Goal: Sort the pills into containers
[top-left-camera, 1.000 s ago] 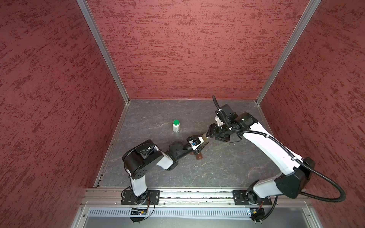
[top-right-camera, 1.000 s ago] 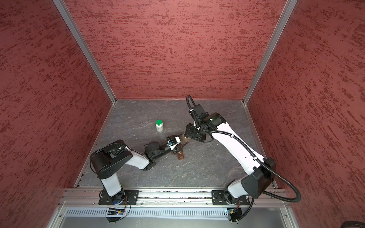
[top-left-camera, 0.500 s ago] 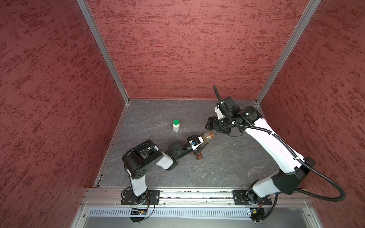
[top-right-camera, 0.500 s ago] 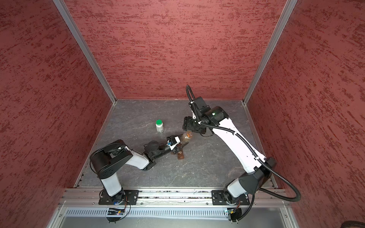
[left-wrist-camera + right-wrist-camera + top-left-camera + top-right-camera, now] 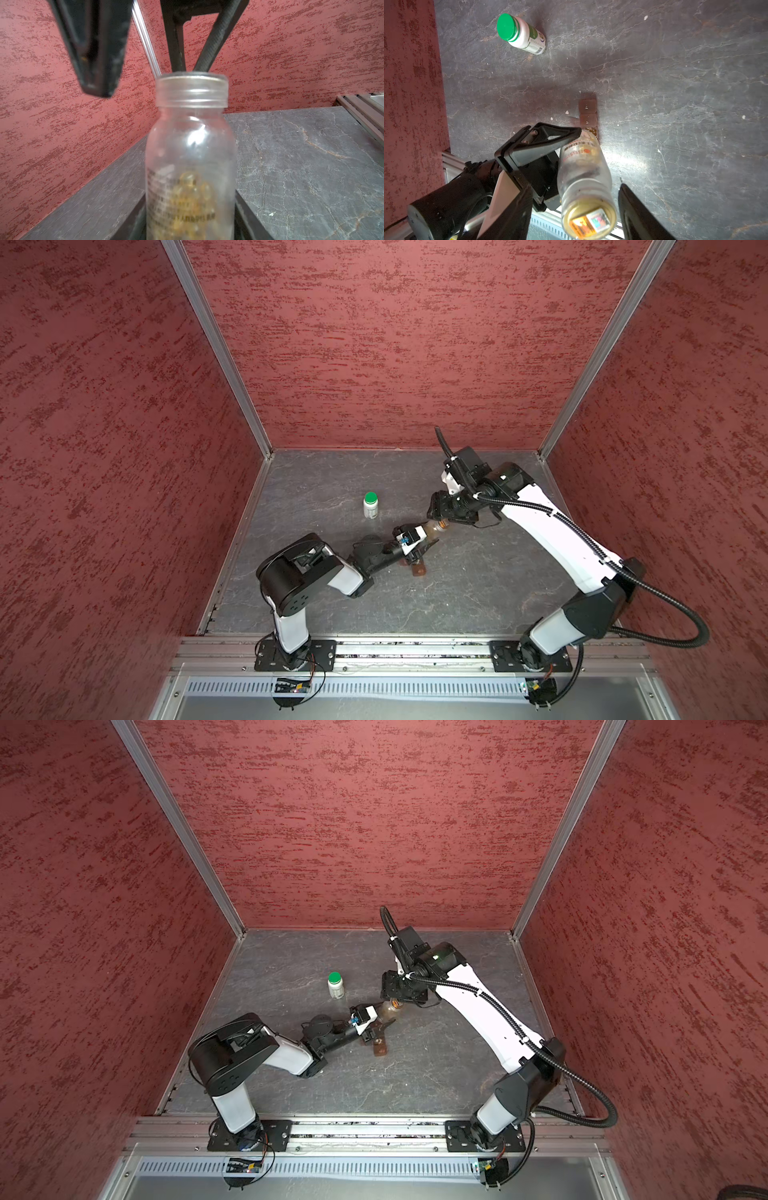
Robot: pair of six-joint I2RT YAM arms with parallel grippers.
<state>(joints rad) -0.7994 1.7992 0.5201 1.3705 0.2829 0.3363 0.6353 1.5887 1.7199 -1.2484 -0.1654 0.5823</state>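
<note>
The right gripper (image 5: 435, 512) has lifted off the bottle (image 5: 428, 534). A second ago its fingers covered the neck. Now they stand spread and just clear of it, toward 12 o'clock in both top views. The mouth (image 5: 443, 524), hidden before, now shows. The right arm's wrist joint (image 5: 507, 477) has drawn back toward 12 o'clock.

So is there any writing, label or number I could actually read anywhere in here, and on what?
On the clear bottle: red and dark print down its side, too blurred to read.
On the white bottle: green label, barcode, blue logo, too small to read.
On the sticker on the clear bottle's top: orange and shiny, nothing legible.
No text can be quoted.
</note>
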